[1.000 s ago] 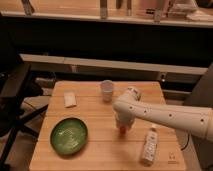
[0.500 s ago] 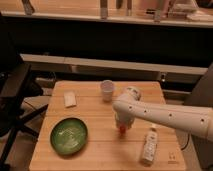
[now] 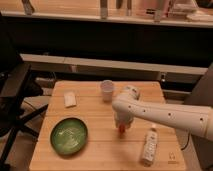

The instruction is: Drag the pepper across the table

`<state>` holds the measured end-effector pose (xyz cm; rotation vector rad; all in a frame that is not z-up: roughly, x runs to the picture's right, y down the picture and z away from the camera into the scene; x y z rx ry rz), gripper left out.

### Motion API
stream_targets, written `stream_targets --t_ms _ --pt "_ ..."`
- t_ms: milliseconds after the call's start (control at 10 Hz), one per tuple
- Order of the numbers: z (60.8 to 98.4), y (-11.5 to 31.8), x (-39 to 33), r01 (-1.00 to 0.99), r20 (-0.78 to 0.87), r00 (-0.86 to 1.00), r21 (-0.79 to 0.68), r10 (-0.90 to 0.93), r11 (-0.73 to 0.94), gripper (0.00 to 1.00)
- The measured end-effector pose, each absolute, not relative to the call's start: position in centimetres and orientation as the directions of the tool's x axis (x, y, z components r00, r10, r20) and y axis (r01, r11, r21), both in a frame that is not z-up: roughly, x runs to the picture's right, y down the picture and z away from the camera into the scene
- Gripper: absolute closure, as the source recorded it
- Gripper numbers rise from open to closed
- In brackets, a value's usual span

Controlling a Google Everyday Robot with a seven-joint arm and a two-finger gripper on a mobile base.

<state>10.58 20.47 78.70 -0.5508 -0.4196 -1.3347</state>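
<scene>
The pepper (image 3: 121, 129) shows only as a small orange-red tip in my gripper's fingers, above the light wooden table (image 3: 100, 150), near its middle. My gripper (image 3: 122, 124) points down and holds the pepper, at the end of my white arm (image 3: 165, 114), which reaches in from the right. The arm's wrist hides most of the pepper and the fingers.
A green bowl (image 3: 69, 135) sits at the front left. A white cup (image 3: 107, 90) stands at the back middle. A small white packet (image 3: 69, 99) lies at the back left. A white labelled bottle (image 3: 148, 146) lies at the front right. A black chair (image 3: 12, 95) stands left of the table.
</scene>
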Motion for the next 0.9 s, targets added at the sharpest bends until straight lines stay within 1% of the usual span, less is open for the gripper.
stream_targets --t_ms 900 --pt "78.32 20.51 9.98 0.991 0.583 0.134 -0.102 -0.801 0.091 1.00"
